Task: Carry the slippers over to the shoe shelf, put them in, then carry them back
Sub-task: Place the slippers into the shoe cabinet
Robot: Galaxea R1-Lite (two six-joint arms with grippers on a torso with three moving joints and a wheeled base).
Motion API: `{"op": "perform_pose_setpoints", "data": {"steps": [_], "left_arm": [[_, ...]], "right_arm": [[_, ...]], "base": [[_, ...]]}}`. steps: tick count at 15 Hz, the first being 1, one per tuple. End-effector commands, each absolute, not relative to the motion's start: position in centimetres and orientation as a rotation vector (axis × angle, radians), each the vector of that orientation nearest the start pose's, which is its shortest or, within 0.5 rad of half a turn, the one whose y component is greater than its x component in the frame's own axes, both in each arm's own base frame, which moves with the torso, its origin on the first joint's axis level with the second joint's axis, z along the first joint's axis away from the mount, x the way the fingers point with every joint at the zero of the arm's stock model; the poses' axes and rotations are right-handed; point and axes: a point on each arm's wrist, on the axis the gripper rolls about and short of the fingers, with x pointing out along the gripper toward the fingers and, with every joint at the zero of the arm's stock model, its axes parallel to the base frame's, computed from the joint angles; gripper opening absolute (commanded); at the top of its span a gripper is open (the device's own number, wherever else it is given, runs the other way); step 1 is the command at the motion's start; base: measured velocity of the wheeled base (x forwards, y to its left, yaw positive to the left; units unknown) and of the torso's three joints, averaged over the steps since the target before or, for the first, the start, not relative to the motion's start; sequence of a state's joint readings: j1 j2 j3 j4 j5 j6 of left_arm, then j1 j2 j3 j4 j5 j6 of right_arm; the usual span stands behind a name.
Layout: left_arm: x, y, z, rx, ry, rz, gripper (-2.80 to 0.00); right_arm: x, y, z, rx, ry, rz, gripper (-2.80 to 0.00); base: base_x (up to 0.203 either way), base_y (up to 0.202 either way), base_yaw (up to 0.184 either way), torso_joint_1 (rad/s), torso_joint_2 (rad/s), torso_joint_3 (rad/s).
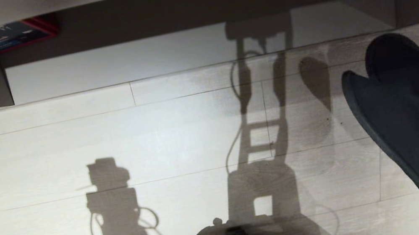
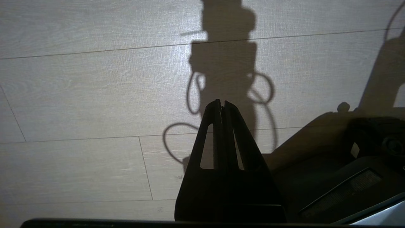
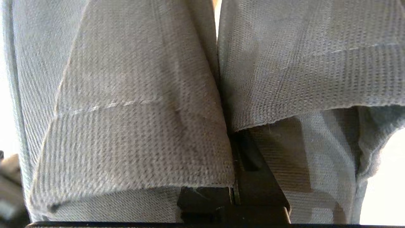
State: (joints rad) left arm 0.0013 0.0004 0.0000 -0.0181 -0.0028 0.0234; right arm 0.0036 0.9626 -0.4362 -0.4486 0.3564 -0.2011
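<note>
And here are the slippers [image 1: 414,117], up off the floor on the right side of the head view, dark charcoal, soles and uppers pressed together, hanging tilted with the toes pointing up and away. The right tool [image 3: 235,164] has them: in the right wrist view the grey woven fabric of both slippers fills nearly everything, one slipper to each side of a narrow seam, and the black fingers sit closed tight right where the two meet. That is a firm pinch on the pair, both gathered in one grip.

Ahead, the shoe shelf [image 1: 119,62] runs across the top of the head view, its pale bottom board bright under the taupe overhang, a dark upright panel at its left end. A red-edged box [image 1: 4,36] sits up in the top left corner. The slippers are short of that opening, out over the pale plank floor [image 1: 71,157], not inside the cubby.

Over on the other side, the left tool [image 2: 221,106] hangs idle above the floor, its two fingers pressed together to a point with nothing between them. The robot's shadows stretch long across the planks.
</note>
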Motion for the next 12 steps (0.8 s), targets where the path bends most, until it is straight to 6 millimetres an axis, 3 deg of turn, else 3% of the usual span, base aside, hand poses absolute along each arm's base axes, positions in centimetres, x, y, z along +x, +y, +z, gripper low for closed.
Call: {"op": "perform_pose_setpoints", "data": {"steps": [1, 8, 12], "left_arm": [[-2.2, 0.0, 7.5, 0.025, -0.011, -0.001, -2.80], [-2.2, 0.0, 7.5, 0.025, -0.011, 0.000, -2.80], [-2.2, 0.0, 7.5, 0.025, -0.011, -0.004, -2.80]], "right_arm": [[14.9, 0.9, 23.2, -0.188, 0.038, 0.374, -2.80], [19.0, 1.0, 25.6, -0.198, -0.079, 0.366, -2.80], [19.6, 1.4, 26.6, -0.202, -0.180, 0.368, -2.80]], "base": [[0.000, 0.000, 0.000, 0.000, 0.00, 0.000], [0.000, 0.000, 0.000, 0.000, 0.00, 0.000], [0.000, 0.000, 0.000, 0.000, 0.00, 0.000]]}}
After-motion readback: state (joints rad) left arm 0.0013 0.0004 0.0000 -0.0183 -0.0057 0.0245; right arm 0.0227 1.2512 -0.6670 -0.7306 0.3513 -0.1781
